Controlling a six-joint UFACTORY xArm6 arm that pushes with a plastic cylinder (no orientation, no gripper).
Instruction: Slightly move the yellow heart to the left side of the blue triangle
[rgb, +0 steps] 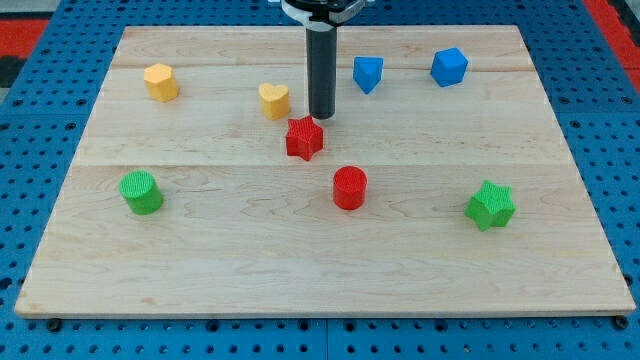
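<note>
Tip: my tip (321, 116) is a bare rod with nothing to spread or pinch; it stands between the yellow heart (274, 100) and the blue triangle (367, 73), just behind the red star (304, 138).
Why: the heart already lies left of the triangle, so I judge only a small nudge remains.
Count: two yellow, two blue, two red, two green blocks on the wooden board (200, 280).
</note>
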